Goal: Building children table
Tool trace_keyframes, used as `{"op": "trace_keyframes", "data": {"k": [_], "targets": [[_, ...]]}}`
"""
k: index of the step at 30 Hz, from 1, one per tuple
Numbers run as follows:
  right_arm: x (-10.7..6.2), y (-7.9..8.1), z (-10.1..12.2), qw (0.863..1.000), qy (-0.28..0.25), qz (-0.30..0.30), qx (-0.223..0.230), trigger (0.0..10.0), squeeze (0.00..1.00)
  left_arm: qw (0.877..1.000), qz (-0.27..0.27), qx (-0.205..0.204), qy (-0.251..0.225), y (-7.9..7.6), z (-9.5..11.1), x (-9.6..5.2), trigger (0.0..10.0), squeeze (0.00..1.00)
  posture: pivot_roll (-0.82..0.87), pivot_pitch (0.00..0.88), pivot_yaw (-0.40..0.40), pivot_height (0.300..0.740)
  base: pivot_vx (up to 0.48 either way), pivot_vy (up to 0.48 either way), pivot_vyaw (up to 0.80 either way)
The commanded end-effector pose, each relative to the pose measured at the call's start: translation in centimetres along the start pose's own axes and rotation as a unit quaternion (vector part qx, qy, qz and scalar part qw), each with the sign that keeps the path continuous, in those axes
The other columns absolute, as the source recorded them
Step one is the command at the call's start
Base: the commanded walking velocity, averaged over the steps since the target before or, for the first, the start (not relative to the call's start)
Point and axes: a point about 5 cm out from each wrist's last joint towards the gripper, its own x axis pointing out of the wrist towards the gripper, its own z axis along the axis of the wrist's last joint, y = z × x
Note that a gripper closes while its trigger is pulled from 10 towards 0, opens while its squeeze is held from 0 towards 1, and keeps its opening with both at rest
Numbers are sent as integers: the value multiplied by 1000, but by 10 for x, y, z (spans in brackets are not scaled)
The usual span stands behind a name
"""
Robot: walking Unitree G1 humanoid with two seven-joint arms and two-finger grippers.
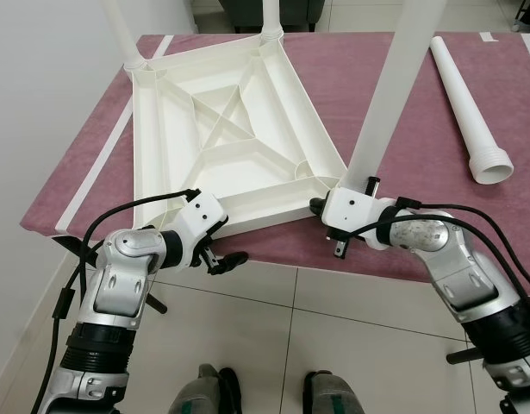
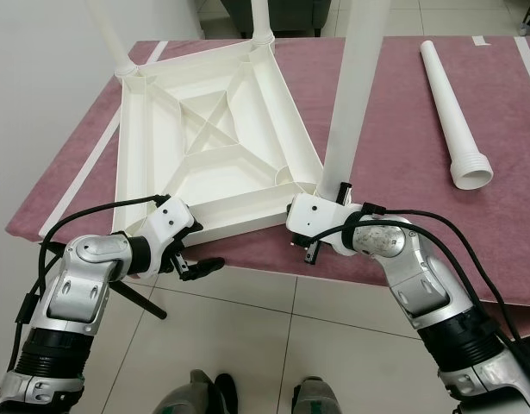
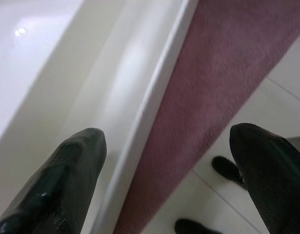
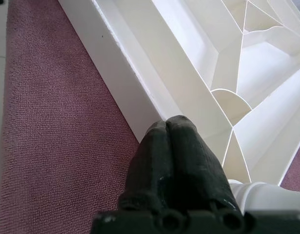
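Observation:
A white plastic table top (image 1: 221, 138) lies upside down on a mauve cloth-covered platform (image 1: 402, 112). Three white legs stand up from it: far left (image 1: 122, 30), far middle (image 1: 271, 17) and near right (image 1: 389, 95). A fourth leg (image 1: 467, 99) lies loose on the cloth to the right. My left gripper (image 1: 221, 259) is open at the top's near left corner, its fingers (image 3: 67, 185) wide apart around the rim (image 3: 154, 102). My right gripper (image 1: 317, 205) is shut and holds nothing. Its fingertips (image 4: 174, 156) rest against the near rim beside the near right leg's base (image 4: 259, 195).
White tape stripes (image 1: 101, 159) run along the cloth's left side. The platform's near edge drops to a tiled floor (image 1: 273, 319), where my feet (image 1: 265, 388) stand. A white wall (image 1: 40, 103) is close on the left. Dark furniture (image 1: 247, 10) stands beyond the far edge.

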Motion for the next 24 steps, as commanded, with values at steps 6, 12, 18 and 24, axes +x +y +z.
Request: {"op": "trace_keyframes", "data": {"k": [6, 12, 18, 24], "targets": [[-7, 0, 17, 988, -104, -32, 111, 10000, 0, 989, 116, 34, -91, 20, 33, -12, 10000, 0, -92, 169, 145, 740, 0, 0, 0], [-29, -11, 38, 940, -223, -98, 237, 10000, 0, 992, 35, 82, -91, 21, 41, -12, 10000, 0, -100, 167, 148, 740, 0, 0, 0], [-34, 5, 43, 923, -237, -107, 283, 10000, 1000, 995, -10, 89, -45, 31, 31, 13, 10000, 0, -126, 165, 162, 740, 0, 0, 0], [-42, 15, 48, 901, -256, -114, 330, 10000, 0, 994, -62, 72, -51, 28, 35, 28, 10000, 0, -139, 162, 170, 740, 0, 0, 0]]}}
